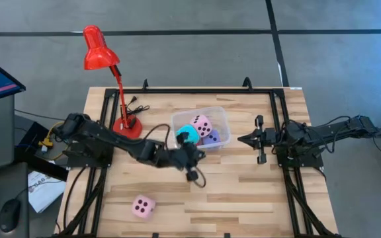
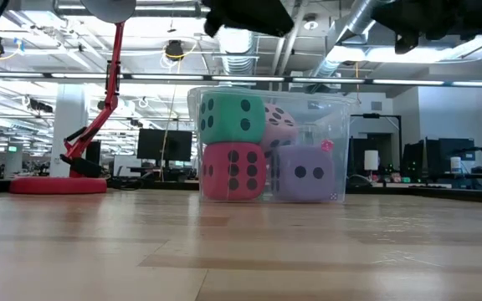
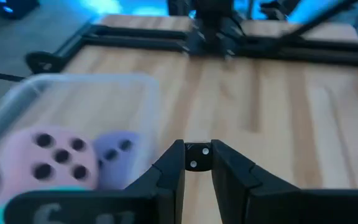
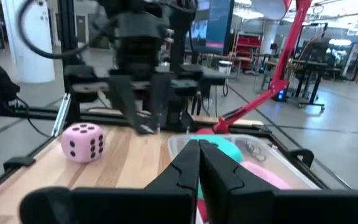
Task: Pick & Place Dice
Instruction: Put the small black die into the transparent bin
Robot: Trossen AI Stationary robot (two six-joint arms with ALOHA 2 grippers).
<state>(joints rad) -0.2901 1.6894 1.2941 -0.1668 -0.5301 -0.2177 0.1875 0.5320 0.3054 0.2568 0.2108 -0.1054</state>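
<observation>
A clear plastic bin [image 1: 221,114] stands on the table's far middle and holds several dice. The cyan die [image 2: 231,117] rests on the red die [image 2: 233,170]. A pink die [image 1: 202,125] sits over the lavender die [image 1: 211,137]. Another pink die [image 1: 143,207] rests on the wood near the front left. My left gripper [image 3: 196,149] hovers by the bin's near left corner, pointing toward the table's right edge. Its fingers are nearly together with a small black die between them. My right gripper [image 1: 247,139] waits shut, right of the bin.
A red desk lamp [image 1: 101,49] stands with its base [image 1: 127,125] left of the bin. Black frame rails [image 1: 280,132] run along the table's left, right and far sides. Bare wood lies along the front centre and right.
</observation>
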